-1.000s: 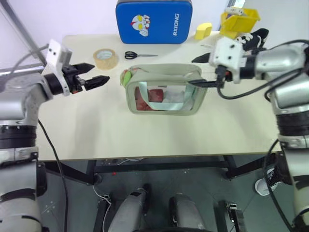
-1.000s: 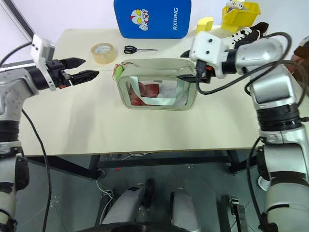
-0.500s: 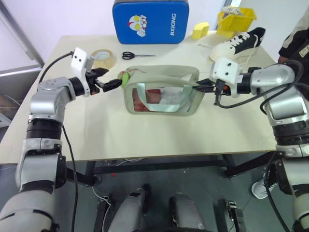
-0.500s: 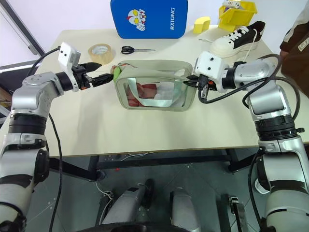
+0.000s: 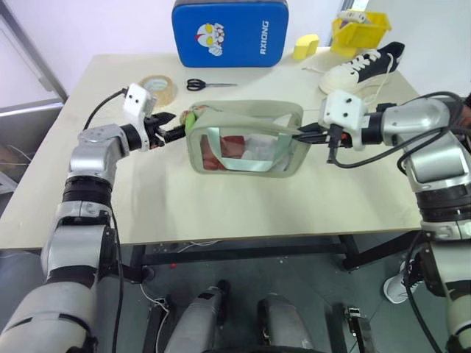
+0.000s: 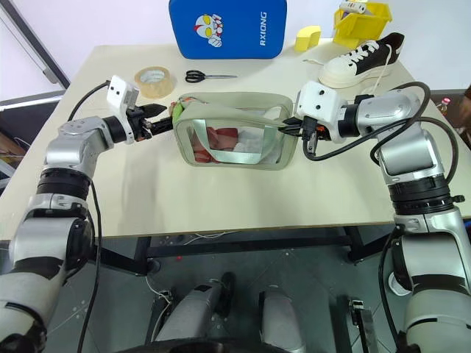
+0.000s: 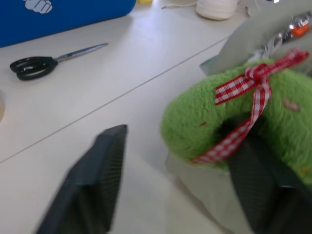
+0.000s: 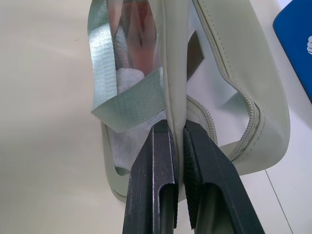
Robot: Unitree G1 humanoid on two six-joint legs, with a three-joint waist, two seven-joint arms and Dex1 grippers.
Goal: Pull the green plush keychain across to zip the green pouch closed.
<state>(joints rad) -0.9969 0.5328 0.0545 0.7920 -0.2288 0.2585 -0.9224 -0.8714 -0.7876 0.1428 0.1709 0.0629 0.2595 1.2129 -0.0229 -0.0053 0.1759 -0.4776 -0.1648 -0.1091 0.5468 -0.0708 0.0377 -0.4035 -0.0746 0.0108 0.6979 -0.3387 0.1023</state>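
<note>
Table: a pale cream table [image 5: 243, 198] on dark metal legs stood over a grey floor, with a light wall behind its far edge.
Far edge: a blue cartoon-printed case [image 5: 229, 33] stood upright at the middle of the far edge; a yellow sponge block [image 5: 307, 46], a yellow bin [image 5: 360, 31] and a black-and-white sneaker [image 5: 362, 66] lay toward the far right corner.
Far left area: a roll of tape [image 5: 160, 87] and black-handled scissors [image 5: 209, 84] lay just in front of the case, on its left.
Green pouch: the green pouch [image 5: 246, 136] sat near the table's middle, pale sage fabric with a clear front window, red and white contents showing through and a light green strap hanging across the outside; its zipper along the top lay open.
Green plush keychain: the green plush keychain [image 7: 229, 122] hung at the pouch's left end, fuzzy bright green, tied with a red-and-white checked ribbon.
Left end effector: the left end effector [image 5: 171, 132] had its fingers spread on either side of the keychain, one finger [image 7: 95, 170] apart from it and the other against the plush.
Right end effector: the right end effector [image 8: 176, 141] was pressed together on the pouch's fabric edge at the right end.
</note>
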